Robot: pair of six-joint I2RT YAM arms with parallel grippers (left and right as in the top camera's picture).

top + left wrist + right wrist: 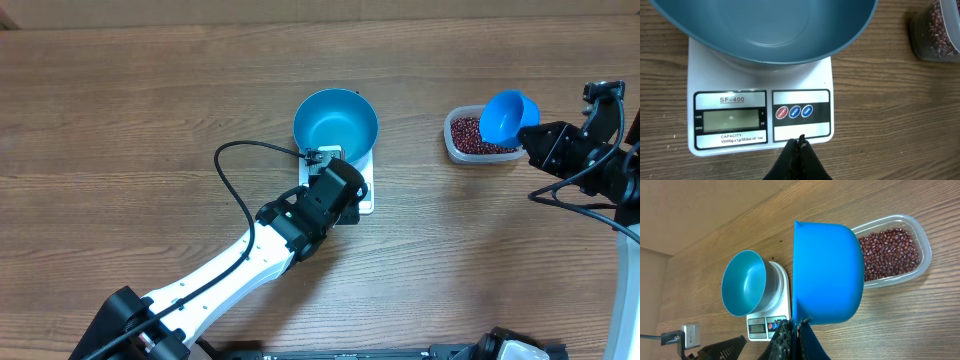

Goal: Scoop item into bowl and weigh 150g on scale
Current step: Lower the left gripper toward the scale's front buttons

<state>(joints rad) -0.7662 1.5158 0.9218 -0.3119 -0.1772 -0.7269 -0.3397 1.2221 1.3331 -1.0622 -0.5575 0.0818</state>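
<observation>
Inspection finds a wooden table (120,100) carrying all items. The blue bowl (335,122) sits on the white scale (760,120) at mid-table, its smooth inside showing. A clear tub (452,143) stands well to the bowl's right. The blue scoop (505,115) hangs tilted over the tub, its handle clamped by the right gripper (796,326). The left gripper (801,144) has its fingers pressed together on nothing, tips at the scale's front edge. The beans (887,250) lie heaped in the tub.
</observation>
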